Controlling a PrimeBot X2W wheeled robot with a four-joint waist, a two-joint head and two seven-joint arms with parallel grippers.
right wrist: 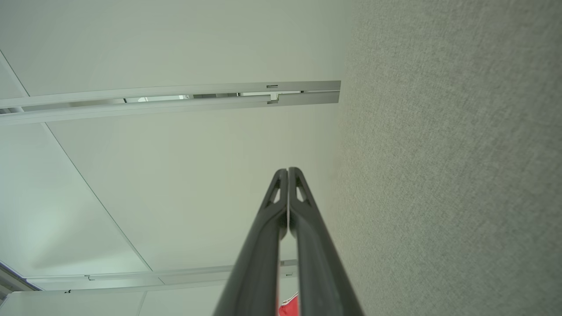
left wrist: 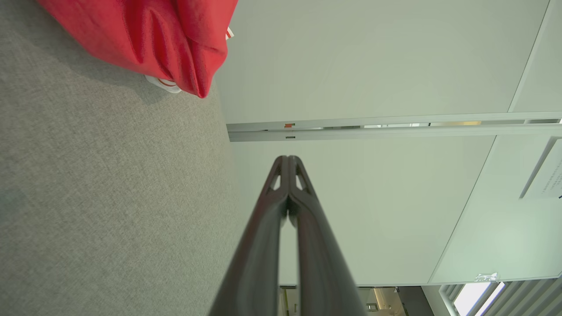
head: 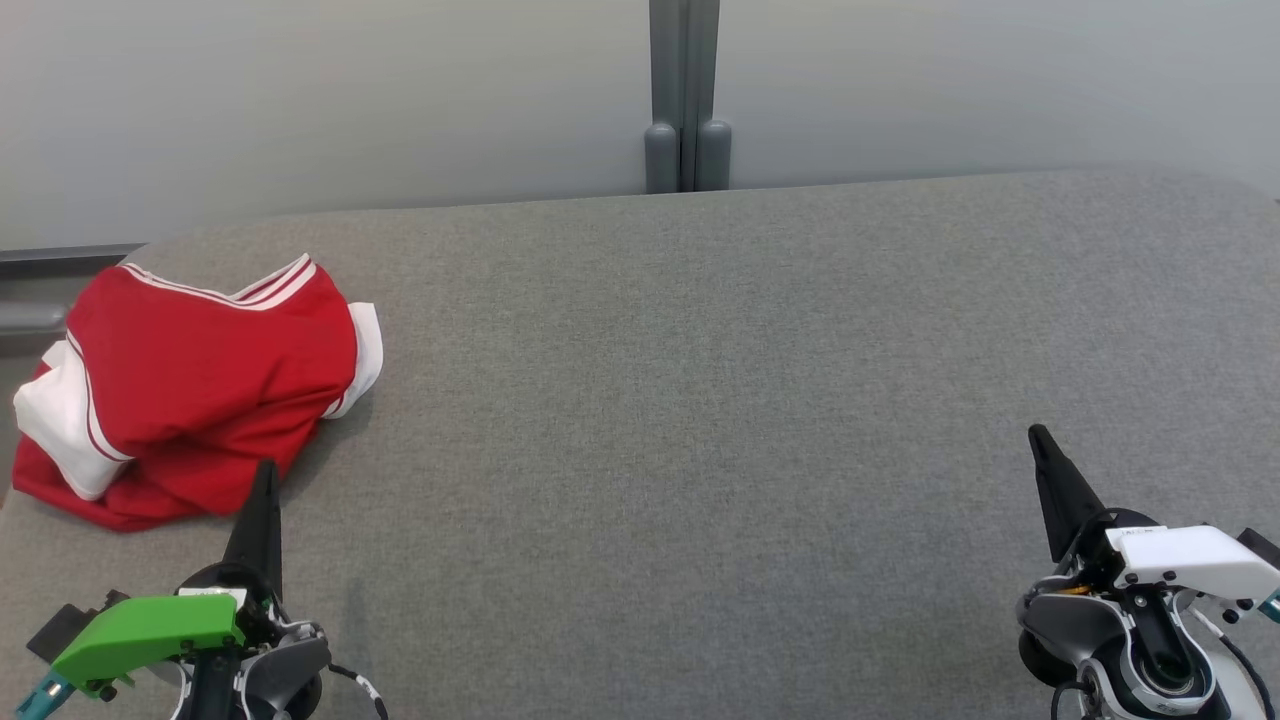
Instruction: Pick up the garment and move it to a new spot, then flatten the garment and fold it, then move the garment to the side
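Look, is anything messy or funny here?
Yes. The red and white garment lies crumpled in a heap at the left edge of the grey table and seems to poke over the edge. Nothing else stands out.

Grey fabric-covered table (head: 760, 400), folded red-and-white garment (head: 190, 390) near its left edge

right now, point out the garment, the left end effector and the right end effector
garment (head: 200, 385), head view, middle of the red top layer
left end effector (head: 265, 478), head view, closed fingertips
right end effector (head: 1041, 442), head view, closed fingertips
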